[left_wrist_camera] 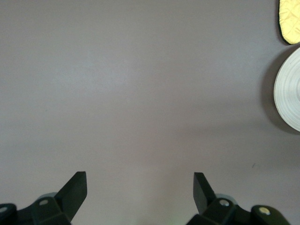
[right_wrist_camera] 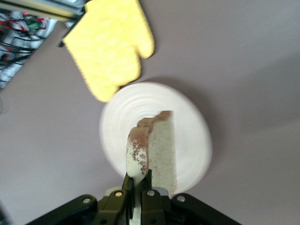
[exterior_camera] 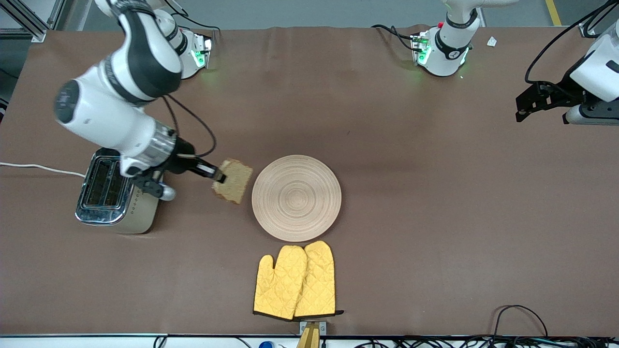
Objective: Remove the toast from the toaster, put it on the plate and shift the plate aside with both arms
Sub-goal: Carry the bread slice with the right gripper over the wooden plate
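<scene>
While clamped on the toast (exterior_camera: pixel 234 181), right gripper (exterior_camera: pixel 221 176) hovers between toaster (exterior_camera: pixel 116 200) and plate (exterior_camera: pixel 296 197), toast at nine o'clock of plate. Left gripper (exterior_camera: pixel 521 114), fingers spread, waits over bare table (exterior_camera: pixel 435 193).

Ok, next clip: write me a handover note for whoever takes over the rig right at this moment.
Right end effector: shut on the light-brown speckled toast slice, held in the air between the cream-and-chrome toaster and the round pale wooden plate.
Left end effector: open, empty, waiting over bare table at the left arm's end.
Yellow quilted oven mitts: nearer the front camera than the plate.
Done: toast out of the toaster.
Left: set toast on the plate, then move the plate aside with both arms.
</scene>
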You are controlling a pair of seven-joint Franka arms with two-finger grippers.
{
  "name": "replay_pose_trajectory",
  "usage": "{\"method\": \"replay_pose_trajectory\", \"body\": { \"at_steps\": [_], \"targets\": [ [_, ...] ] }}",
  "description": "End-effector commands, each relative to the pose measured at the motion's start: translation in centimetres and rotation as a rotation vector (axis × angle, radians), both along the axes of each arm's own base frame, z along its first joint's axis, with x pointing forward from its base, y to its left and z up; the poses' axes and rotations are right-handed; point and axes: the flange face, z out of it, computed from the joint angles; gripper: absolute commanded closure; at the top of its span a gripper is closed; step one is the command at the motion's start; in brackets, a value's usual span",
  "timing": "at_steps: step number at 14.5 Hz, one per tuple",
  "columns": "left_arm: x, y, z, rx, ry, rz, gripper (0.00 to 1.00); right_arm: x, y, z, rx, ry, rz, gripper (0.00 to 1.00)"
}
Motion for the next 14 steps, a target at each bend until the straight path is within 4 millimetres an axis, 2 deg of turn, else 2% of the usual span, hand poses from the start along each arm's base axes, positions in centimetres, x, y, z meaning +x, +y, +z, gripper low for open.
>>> {"method": "replay_pose_trajectory", "body": {
  "at_steps": [1, 3, 4, 6, 8, 14],
  "targets": [
    [0.1, 0.1, 0.4, -0.002, 0.006, 0.001, 0.00, -2.1, 5.0, -5.5, 0.045, 0.022, -0.054, 1.00],
    [0.1, 0.1, 0.4, -0.002, 0.006, 0.001, 0.00, -3.7, 8.9, -8.9, 0.044, 0.027, -0.045, 1.00],
    [0.1, 0.1, 0.4, -0.002, 0.006, 0.001, 0.00, -4.0, 9.3, -10.4, 0.029, 0.031, -0.040, 1.00],
    [0.1, 0.1, 0.4, -0.002, 0.006, 0.002, 0.00, -4.4, 8.9, -12.5, -0.003, 0.005, 0.067, 1.00],
    [0.1, 0.1, 0.4, -0.002, 0.006, 0.002, 0.00, -4.6, 7.5, -14.4, -0.022, -0.028, 0.153, 1.00],
    [0.7, -0.3, -0.5, -0.009, 0.020, 0.000, 0.00, -3.0, 5.1, -17.5, -0.050, -0.119, 0.302, 1.00]
  ]
}}
